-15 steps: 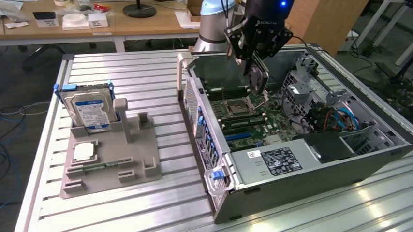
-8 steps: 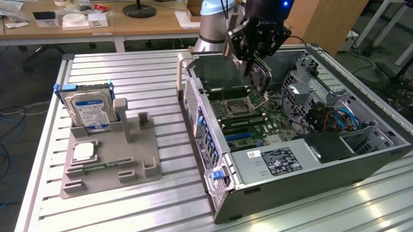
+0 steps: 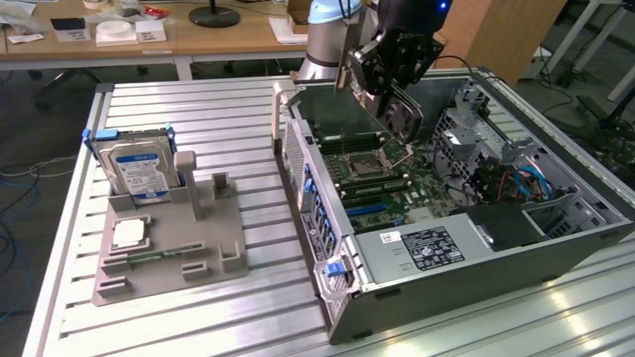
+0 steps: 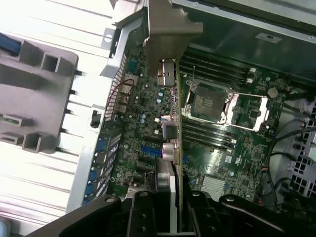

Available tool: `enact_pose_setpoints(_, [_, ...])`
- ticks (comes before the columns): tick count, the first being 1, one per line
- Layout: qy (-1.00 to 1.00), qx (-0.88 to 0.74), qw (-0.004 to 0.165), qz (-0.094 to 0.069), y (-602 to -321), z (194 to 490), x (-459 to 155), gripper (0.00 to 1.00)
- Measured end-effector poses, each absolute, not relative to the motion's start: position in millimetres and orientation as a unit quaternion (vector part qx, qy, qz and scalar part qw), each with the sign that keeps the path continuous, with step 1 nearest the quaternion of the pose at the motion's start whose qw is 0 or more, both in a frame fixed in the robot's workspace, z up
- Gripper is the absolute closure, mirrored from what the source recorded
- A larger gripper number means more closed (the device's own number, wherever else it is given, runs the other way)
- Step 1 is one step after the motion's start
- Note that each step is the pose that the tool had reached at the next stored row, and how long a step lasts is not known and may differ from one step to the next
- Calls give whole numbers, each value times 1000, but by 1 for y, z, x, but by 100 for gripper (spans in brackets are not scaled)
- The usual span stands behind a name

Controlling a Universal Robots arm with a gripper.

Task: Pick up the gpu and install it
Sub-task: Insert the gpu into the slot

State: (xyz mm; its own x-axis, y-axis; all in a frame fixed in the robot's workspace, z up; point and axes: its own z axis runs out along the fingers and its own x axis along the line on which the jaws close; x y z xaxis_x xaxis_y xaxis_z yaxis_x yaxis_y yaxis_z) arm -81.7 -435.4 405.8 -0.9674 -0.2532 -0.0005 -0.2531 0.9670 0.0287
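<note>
My pincer [image 3: 389, 78] is clamped on the gpu [image 3: 401, 111]. In the wrist view my fingers [image 4: 142, 217] sit on either flat side of the card, and I'm looking right down its thin edge to the silvery end bracket [image 4: 166, 29].

The gpu hangs tilted in the open top of the computer case [image 3: 447, 290], up above the green motherboard [image 3: 402, 190] and roughly over the CPU socket [image 4: 210, 101]. It isn't seated in any slot yet.

Other stuff inside the case:
- empty RAM slots right next to the socket
- a silver power supply [image 3: 417, 249] with a black-and-white sticker, print way too small for me to read
- blue cables [image 3: 526, 182] by the metal drive cage

On the exterior view's left of the case, well apart from it, there's a grey holder [image 3: 174, 249]. A hard drive [image 3: 139, 171] stands upright in it, and its blue-and-white label is also unreadable from here. A small square silver chip [image 3: 129, 234] lies flat in a recess of the same holder.

The case and the holder both sit on a slatted aluminium table [image 3: 198, 111].
</note>
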Motion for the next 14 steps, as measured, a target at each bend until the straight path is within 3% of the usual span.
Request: enact_pose_setpoints(14, [-977,214,2,-15,-435,404,-81,72])
